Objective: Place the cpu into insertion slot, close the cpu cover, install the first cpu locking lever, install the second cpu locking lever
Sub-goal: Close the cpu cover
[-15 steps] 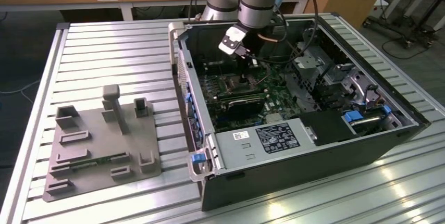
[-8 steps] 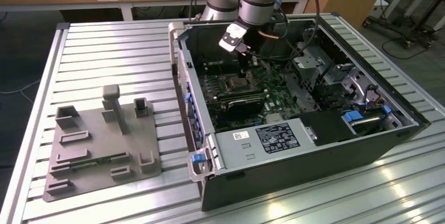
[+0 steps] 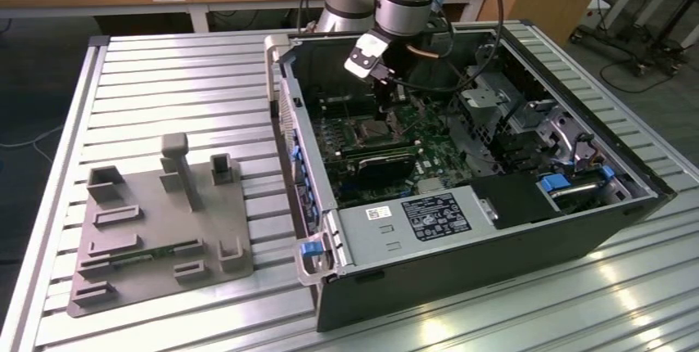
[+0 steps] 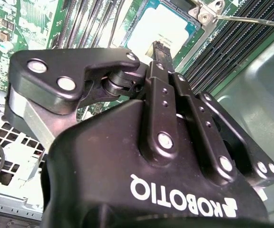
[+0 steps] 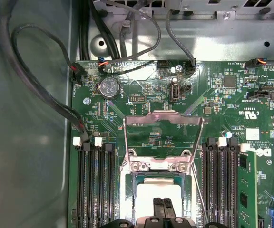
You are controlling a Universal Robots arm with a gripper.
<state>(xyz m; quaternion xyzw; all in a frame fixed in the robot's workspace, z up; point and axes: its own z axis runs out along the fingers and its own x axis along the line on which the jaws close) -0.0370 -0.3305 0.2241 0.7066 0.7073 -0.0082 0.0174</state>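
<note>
Inside the open black steel computer case (image 3: pixel 470 286), the matte black gripper (image 5: pixel 163 203) has its two slim fingers pressed flat together, pinching nothing. Their tips are at the flat square cpu with the brushed silvery-grey top (image 5: pixel 146 195), though contact cannot be judged. That cpu lies level in the silver-rimmed square insertion slot (image 5: pixel 126 192) on the green circuit board (image 5: pixel 222 109). The thin silver cut-out cpu cover (image 5: pixel 163 118) is swung open beyond it, between ribbed black memory slots (image 5: pixel 96 185).
</note>
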